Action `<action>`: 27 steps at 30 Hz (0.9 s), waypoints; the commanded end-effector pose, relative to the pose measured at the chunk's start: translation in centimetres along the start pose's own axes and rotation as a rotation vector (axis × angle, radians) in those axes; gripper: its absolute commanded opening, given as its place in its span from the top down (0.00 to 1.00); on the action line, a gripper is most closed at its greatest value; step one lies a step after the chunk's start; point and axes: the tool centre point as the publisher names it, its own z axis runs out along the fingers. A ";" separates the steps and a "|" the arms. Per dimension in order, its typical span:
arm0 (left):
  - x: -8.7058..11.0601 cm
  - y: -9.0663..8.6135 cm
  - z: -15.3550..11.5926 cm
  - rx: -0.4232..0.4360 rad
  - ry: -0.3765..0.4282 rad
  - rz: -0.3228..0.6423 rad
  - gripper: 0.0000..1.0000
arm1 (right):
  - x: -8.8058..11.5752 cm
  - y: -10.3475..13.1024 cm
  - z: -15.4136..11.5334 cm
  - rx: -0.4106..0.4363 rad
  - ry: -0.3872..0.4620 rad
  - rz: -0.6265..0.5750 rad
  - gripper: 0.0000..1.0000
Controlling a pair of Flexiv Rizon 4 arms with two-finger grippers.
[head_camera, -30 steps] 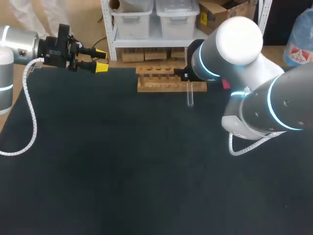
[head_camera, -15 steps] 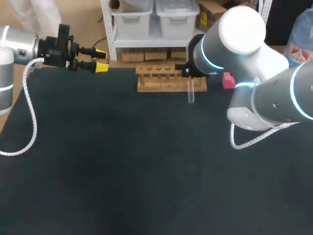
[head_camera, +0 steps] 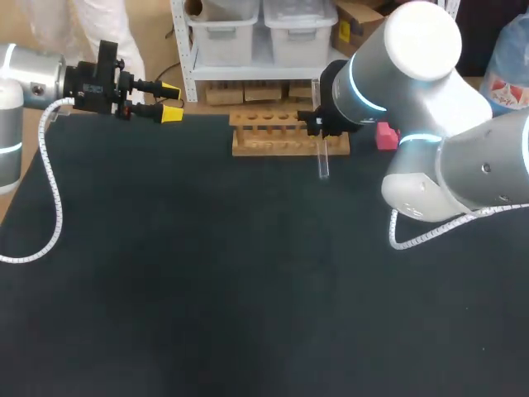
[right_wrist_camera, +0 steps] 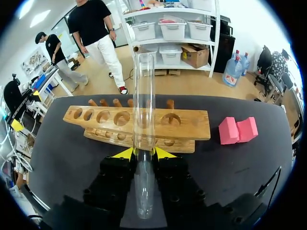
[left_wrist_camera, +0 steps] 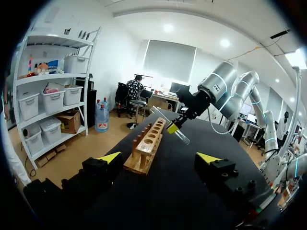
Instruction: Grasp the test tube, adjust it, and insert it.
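A clear glass test tube (right_wrist_camera: 144,96) is gripped near its middle by my right gripper (right_wrist_camera: 144,153), whose yellow tips press on it from both sides. Its open end points over the wooden rack (right_wrist_camera: 182,127), which has a row of holes. In the head view the test tube (head_camera: 323,161) hangs at the right end of the rack (head_camera: 273,132), below my right gripper (head_camera: 318,124). My left gripper (head_camera: 171,101) stands open and empty far to the left at the table's back edge. From the left wrist the tube (left_wrist_camera: 172,127) appears tilted above the rack (left_wrist_camera: 148,146).
A pink block (head_camera: 386,135) lies just right of the rack, also seen as the pink block (right_wrist_camera: 237,129) in the right wrist view. The black table mat (head_camera: 248,289) stretches in front of the rack.
My right arm's upper links have swung a little to the right and back. The tube has stayed almost in place at the rack's right end. The left arm has not moved.
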 end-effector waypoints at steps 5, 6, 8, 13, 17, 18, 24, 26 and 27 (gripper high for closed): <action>0.1 0.0 0.0 0.001 -0.001 0.002 0.00 | -0.5 -0.1 0.6 -0.018 0.114 -0.007 1.00; 0.1 0.0 0.0 0.001 -0.001 0.002 0.00 | -0.5 -0.1 0.7 -0.018 0.118 -0.006 1.00; 0.1 0.0 0.0 0.001 -0.001 0.002 0.00 | -0.5 -0.1 0.7 -0.018 0.121 -0.005 1.00; 0.1 0.0 0.0 0.001 -0.001 0.002 0.00 | -0.3 -0.2 0.8 -0.017 0.129 -0.002 1.00; 0.1 0.0 0.0 0.001 -0.001 0.002 0.00 | -0.2 -0.4 0.7 -0.016 0.129 0.002 1.00; 0.1 0.0 0.0 0.001 -0.001 0.002 0.00 | -0.2 -0.4 0.6 -0.014 0.125 0.004 1.00; 0.1 0.0 0.0 0.001 -0.001 0.002 0.00 | -0.3 -0.4 -0.7 -0.011 0.055 0.023 1.00; 0.1 0.0 0.0 0.001 -0.001 0.002 0.00 | -0.3 -0.4 -1.3 0.001 0.023 0.021 1.00; 0.1 0.0 0.0 0.001 -0.001 0.002 0.00 | -0.4 -0.4 -1.6 -0.002 -0.006 0.022 1.00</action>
